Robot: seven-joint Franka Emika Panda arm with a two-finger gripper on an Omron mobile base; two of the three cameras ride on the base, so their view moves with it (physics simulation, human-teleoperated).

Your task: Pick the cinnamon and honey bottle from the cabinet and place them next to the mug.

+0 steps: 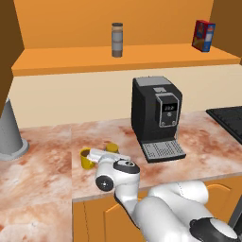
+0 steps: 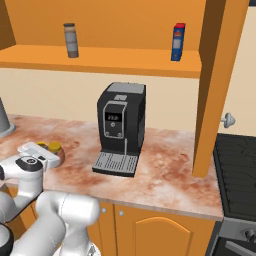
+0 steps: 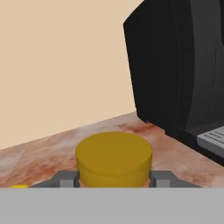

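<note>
The honey bottle shows as an orange-yellow lid (image 3: 113, 159) close up in the hand view, with a grey fingertip (image 3: 65, 179) on each side of it. My gripper (image 1: 109, 152) is shut on it, low over the marble counter (image 1: 47, 170). The lid (image 1: 112, 147) peeks out beside my white hand. The yellow mug (image 1: 86, 158) stands just left of it, partly hidden by the hand. The cinnamon (image 1: 117, 40) (image 2: 71, 40) stands upright on the open shelf of the orange cabinet (image 1: 71, 59).
A black coffee machine (image 1: 156, 118) (image 2: 121, 127) stands on the counter right of my hand. A red and blue box (image 1: 203, 35) sits at the shelf's right end. A grey cone-shaped object (image 1: 9, 132) stands at the far left, a dark stove (image 2: 237, 165) at the right.
</note>
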